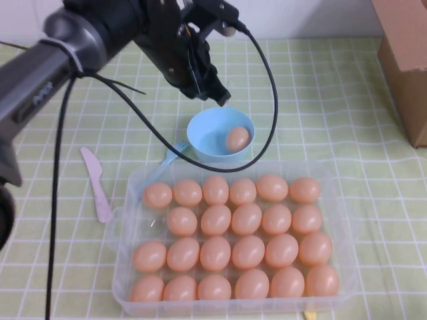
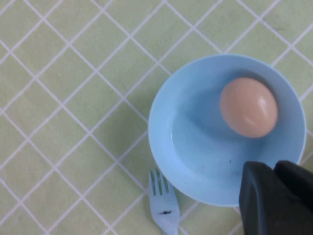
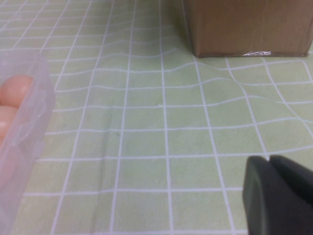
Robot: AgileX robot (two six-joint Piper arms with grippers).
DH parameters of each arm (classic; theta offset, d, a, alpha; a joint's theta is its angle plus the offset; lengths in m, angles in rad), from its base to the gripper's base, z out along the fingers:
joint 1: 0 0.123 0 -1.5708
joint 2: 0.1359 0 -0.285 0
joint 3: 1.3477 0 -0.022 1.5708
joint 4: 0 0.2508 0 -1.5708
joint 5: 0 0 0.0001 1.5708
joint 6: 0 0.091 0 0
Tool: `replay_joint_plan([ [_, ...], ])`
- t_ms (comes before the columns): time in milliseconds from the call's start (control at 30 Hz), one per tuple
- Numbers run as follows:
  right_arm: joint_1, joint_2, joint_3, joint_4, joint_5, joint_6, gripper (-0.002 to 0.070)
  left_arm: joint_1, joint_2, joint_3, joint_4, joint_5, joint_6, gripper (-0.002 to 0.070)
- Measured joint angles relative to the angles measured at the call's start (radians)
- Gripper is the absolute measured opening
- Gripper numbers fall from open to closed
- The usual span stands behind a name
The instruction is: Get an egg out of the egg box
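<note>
The clear plastic egg box (image 1: pixel 343 227) lies at the table's near middle and holds several peach-orange eggs; the leftmost place in its second row is empty. One egg (image 1: pixel 237 139) lies in the round light-blue bowl (image 1: pixel 203 137) just behind the box. It also shows in the left wrist view (image 2: pixel 248 106), inside the bowl (image 2: pixel 190 142). My left gripper (image 1: pixel 222 99) hangs above the bowl's far rim, shut and empty; it also shows in the left wrist view (image 2: pixel 274 166). My right gripper (image 3: pixel 269 159) is shut and empty, low over the cloth to the right of the egg box (image 3: pixel 34 112).
A light-blue fork (image 1: pixel 175 152) lies against the bowl's left side and shows in the left wrist view (image 2: pixel 164 210). A pink plastic knife (image 1: pixel 97 183) lies left of the egg box. A cardboard box (image 1: pixel 407 60) stands at the far right, also in the right wrist view (image 3: pixel 244 24).
</note>
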Motion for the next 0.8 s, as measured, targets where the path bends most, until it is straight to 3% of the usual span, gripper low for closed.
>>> replay_joint_plan([
  [200,0.000,0.000,0.000,0.000,0.000,0.000,-0.0017,0.000,-0.128,0.131,-0.031,-0.047,0.002,0.0001],
  [533,0.000,0.000,0.000,0.000,0.000,0.000,-0.0017,0.000,-0.648,0.843,-0.107,-0.571,-0.037,-0.0001],
  [800,0.000,-0.001,0.000,0.000,0.000,0.000,-0.0017,0.000,-1.016,1.217,-0.109,-0.808,-0.131,-0.0002],
])
